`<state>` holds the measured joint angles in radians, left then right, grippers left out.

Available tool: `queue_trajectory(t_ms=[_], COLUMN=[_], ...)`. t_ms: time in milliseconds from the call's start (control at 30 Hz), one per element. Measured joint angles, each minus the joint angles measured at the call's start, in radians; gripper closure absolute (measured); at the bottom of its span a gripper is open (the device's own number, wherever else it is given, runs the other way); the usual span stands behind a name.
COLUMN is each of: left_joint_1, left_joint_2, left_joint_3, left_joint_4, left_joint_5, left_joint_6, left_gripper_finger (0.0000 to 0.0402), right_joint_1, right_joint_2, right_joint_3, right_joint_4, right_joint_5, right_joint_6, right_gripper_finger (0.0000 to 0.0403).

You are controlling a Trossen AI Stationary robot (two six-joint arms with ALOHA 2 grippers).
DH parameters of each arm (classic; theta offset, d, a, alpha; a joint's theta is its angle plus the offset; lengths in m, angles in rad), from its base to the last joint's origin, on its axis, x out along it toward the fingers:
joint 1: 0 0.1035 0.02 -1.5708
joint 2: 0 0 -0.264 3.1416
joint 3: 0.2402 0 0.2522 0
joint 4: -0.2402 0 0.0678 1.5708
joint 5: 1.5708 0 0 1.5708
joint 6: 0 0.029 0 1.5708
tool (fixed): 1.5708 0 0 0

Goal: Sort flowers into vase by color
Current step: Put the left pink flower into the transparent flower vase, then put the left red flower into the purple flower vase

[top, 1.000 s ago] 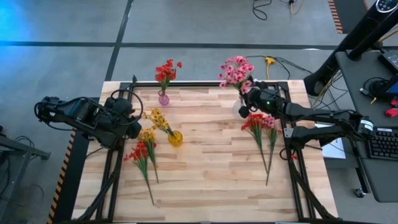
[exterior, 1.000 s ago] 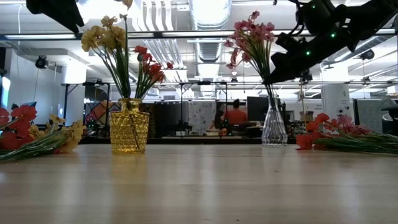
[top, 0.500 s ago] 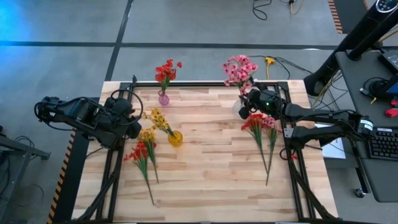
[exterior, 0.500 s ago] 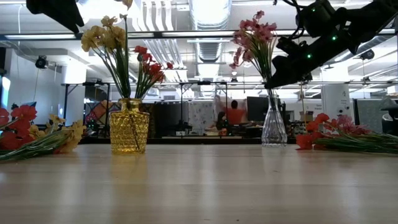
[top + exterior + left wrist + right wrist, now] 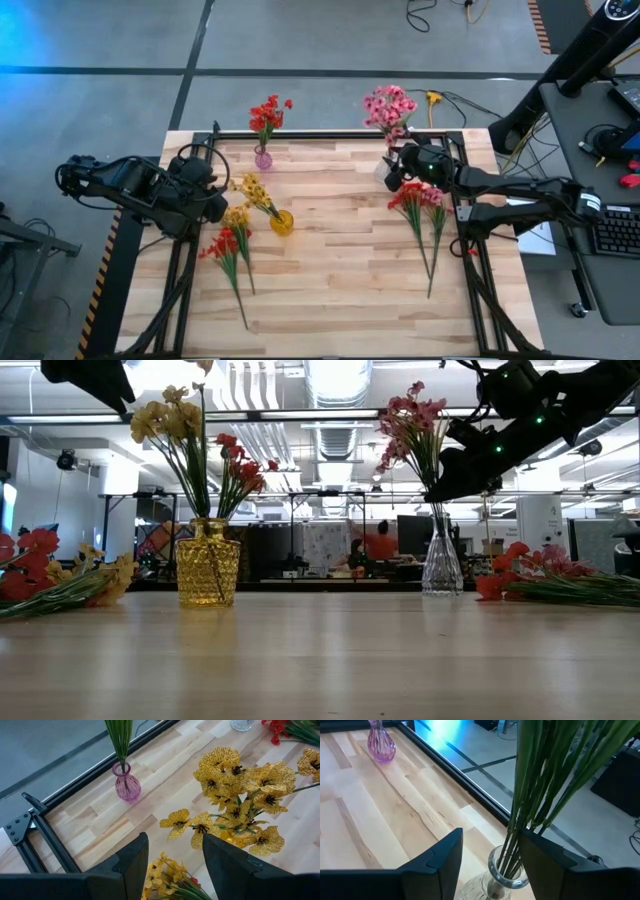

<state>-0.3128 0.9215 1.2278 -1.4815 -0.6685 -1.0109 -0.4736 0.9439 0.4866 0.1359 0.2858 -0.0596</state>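
The right fingers (image 5: pixel 487 862) stand wide around the pink flowers' (image 5: pixel 387 105) stems in the clear vase (image 5: pixel 506 879). Next, lift away. Left fingers (image 5: pixel 175 860) wait wide.

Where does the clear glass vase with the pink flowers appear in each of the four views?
High view: the clear vase is near the table's far edge, right of centre, partly hidden by the right gripper.
Low view: right of centre.
Left wrist view: only its base, at the top edge.
Right wrist view: bottom centre, between the fingers.
Shared landmark: the purple vase.
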Motion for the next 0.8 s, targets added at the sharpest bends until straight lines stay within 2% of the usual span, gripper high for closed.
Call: queue_trajectory(t_ms=[367,633,800], left_joint_1=[0.0,0.0,-0.001], left_joint_2=[0.0,0.0,0.025], left_joint_3=[0.0,0.0,-0.008], left_joint_4=[0.0,0.0,0.0], left_joint_5=[0.0,0.003,0.094], left_joint_6=[-0.001,-0.037,-0.128], left_gripper_finger=[0.0231,0.0231,0.0231], right_joint_1=[0.0,0.012,0.039], right_joint_2=[-0.05,-0.101,-0.151], right_joint_3=[0.0,0.001,0.001], right_joint_4=[-0.031,-0.091,-0.12], right_joint_5=[-0.057,-0.059,-0.061], right_joint_6=[0.031,0.076,0.108], right_gripper_finger=[0.0211,0.0211,0.0211])
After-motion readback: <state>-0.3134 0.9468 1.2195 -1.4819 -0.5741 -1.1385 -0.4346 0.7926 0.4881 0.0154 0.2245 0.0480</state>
